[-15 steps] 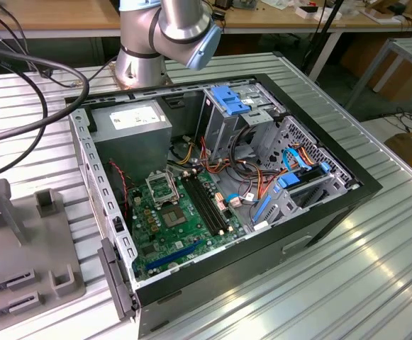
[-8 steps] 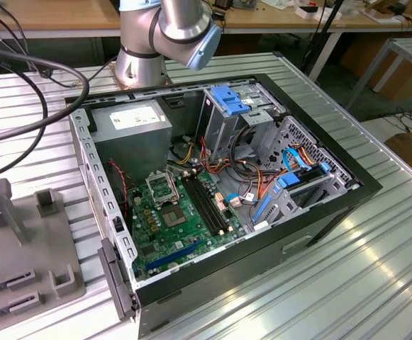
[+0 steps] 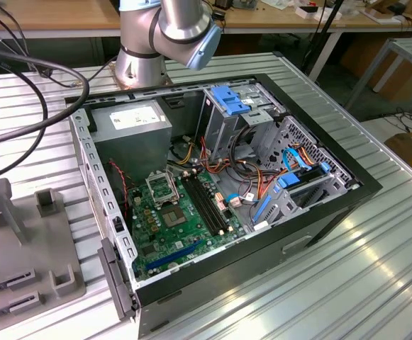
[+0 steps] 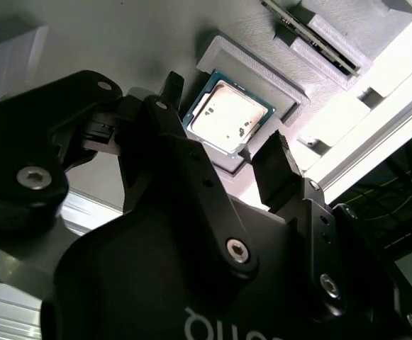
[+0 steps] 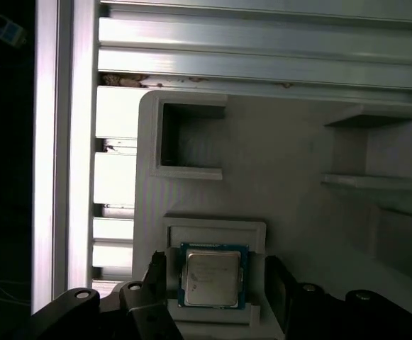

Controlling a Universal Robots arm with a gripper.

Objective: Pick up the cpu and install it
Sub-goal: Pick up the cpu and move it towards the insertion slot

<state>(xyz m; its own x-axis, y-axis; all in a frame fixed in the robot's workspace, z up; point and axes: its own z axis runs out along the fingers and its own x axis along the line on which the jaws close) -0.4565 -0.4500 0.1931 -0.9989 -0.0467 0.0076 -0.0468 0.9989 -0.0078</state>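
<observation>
The gripper (image 4: 223,120) is spread open, with one black finger (image 4: 282,170) on each side of the cpu (image 4: 227,117) and neither pressed against it. In the first wrist view the gripper (image 5: 216,273) shows the same stance, and a narrow gap is visible between the chip (image 5: 211,276) and each finger. The cpu lies flat, metal top up, in a shallow square recess of a grey holder plate (image 5: 298,198). The plate also carries other raised blocks and pockets. It rests on the ribbed aluminium worktop (image 5: 262,42).

In the exterior view, the arm (image 3: 170,28) rises behind an open computer case (image 3: 319,219) lying on the worktop (image 3: 376,269). Inside it the green motherboard (image 3: 184,227) faces up, with its silver socket frame (image 3: 162,188) beside the long black memory slots (image 3: 207,205).
</observation>
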